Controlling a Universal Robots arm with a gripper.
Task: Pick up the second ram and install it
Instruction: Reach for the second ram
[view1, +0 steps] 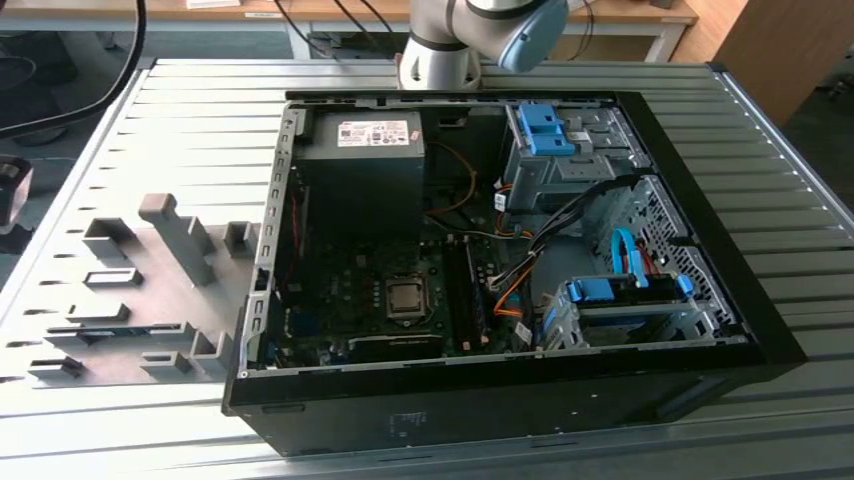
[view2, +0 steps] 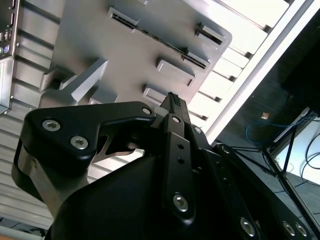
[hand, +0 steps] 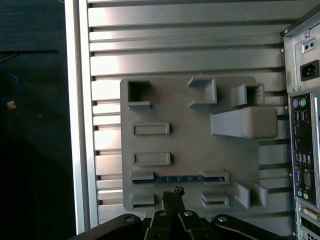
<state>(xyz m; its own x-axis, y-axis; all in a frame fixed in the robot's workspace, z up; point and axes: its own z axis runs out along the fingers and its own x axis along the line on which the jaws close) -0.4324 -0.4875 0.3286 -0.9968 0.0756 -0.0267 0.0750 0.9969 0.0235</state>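
Hovering apart, the hand (hand: 176, 191) faces the slotted second ram (hand: 195, 178).

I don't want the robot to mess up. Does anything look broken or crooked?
Nothing stands out. The long, thin dark memory stick lies straight in its slot on the grey plastic fixture plate, and the open black computer case shows no visible damage.
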